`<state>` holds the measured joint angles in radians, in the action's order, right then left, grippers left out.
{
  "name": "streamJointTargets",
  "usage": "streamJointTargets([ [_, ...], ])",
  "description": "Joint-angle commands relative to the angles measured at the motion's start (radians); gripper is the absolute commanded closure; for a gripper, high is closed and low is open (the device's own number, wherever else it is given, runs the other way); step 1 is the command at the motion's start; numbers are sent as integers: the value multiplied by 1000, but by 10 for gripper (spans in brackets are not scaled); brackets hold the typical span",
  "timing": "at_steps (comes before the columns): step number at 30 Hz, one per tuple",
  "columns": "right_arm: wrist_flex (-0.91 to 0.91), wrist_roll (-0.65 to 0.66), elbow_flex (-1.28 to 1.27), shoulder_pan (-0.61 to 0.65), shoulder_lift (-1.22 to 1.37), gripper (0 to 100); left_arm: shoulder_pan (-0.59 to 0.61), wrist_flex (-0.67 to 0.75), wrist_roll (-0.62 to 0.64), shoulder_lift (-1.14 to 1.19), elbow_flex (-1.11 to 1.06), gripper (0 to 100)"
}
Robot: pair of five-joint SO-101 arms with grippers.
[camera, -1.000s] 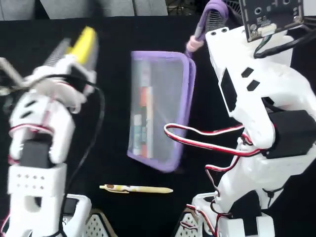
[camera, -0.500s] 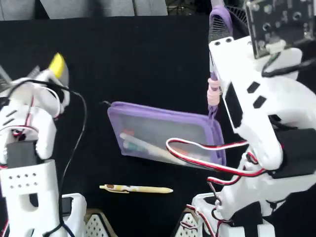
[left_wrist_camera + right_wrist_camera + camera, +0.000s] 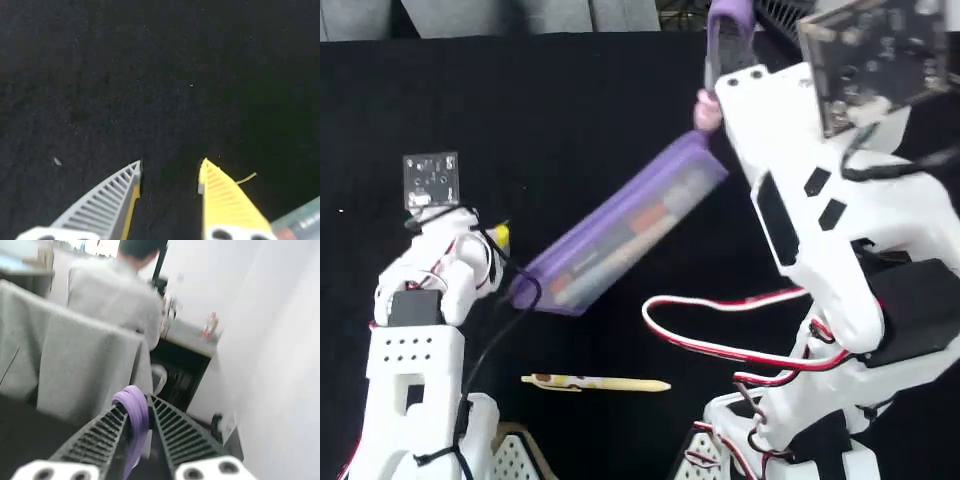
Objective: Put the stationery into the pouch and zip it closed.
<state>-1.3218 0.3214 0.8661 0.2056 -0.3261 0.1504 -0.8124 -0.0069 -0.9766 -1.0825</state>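
A purple mesh pouch (image 3: pixel 620 228) with stationery inside hangs tilted above the black table, its low corner near the left arm. My right gripper (image 3: pixel 140 412) is shut on the pouch's purple strap (image 3: pixel 132 412), and the strap (image 3: pixel 728 20) rises at the back of the table in the high view. My left gripper (image 3: pixel 170 172) is open just over the black cloth, nothing between its grey and yellow fingers; a corner of the pouch (image 3: pixel 300 222) shows beside it. A yellow pen (image 3: pixel 595 382) lies on the table near the front edge.
The black cloth (image 3: pixel 570 110) covers the table. Both arm bases (image 3: pixel 750 450) stand at the front edge, with red and white cables (image 3: pixel 720 300) looping beside the right arm. Grey chairs stand behind the table (image 3: pixel 75 355).
The right gripper has kept hold of the pouch by its strap, and the pouch has swung and turned as it hangs. The left arm has drawn back toward the front and lowered over the cloth.
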Motion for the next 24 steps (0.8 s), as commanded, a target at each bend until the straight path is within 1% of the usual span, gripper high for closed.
streamJointTargets([
  [1, 210, 31, 22, 21, -19, 988, -10, -3, -14, -15, -12, 805],
  [5, 354, 89, 22, 49, -21, 988, -8, -2, -14, -15, -53, 805],
  [9, 460, 233, 22, 54, -21, 988, -4, 2, -14, -15, -87, 805],
  [12, 497, 331, 35, 54, -16, 988, -4, 5, -14, -15, -97, 805],
  [15, 502, 397, 38, 54, -13, 988, -4, 6, -14, -15, -99, 805],
  [19, 443, 405, 35, 57, -13, 988, -5, 6, -14, -15, -96, 805],
  [24, 351, 402, 5, 158, -12, 988, -12, -3, -17, -15, -102, 804],
])
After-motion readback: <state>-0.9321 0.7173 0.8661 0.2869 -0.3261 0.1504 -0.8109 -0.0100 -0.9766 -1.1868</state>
